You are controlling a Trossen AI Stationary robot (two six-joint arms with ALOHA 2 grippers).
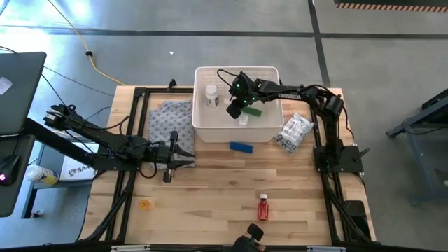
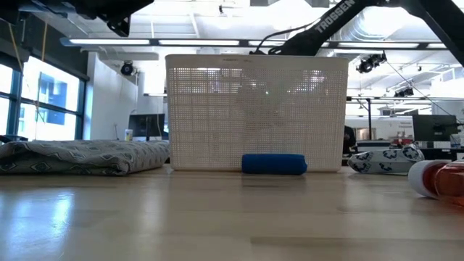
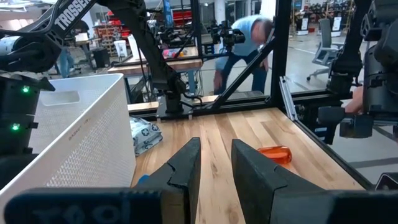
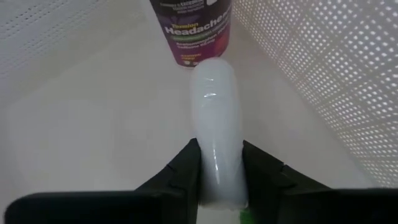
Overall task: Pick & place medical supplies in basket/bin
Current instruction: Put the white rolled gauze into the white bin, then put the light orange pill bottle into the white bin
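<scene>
The right gripper (image 4: 221, 177) is seen inside the white basket (image 1: 203, 129), its two dark fingers set against either side of a pale, rounded vial-like item (image 4: 216, 124); whether the item is gripped firmly or only loosely cannot be told. The item lies along the basket floor, its far end close to a white pill bottle (image 4: 193, 28) with a purple headache label. In the high view the right gripper (image 1: 238, 105) is placed over the middle of the basket, with a green tube (image 1: 252, 110) just beside it and the white pill bottle (image 1: 211, 96) near the basket's left wall.

Just in front of the basket, a blue block (image 1: 241, 147) is laid on the wooden table (image 1: 210, 203). A crinkly white-clear packet (image 1: 293, 132) is found to the basket's right, and a red white-capped bottle (image 1: 263, 206) lies well apart, nearer the table's front edge. A grey patterned cloth (image 1: 168, 122) is spread beside the basket's left side.

The left gripper (image 1: 183, 152) is held over the front right part of the cloth, its fingers narrowly parted and nothing between them.
</scene>
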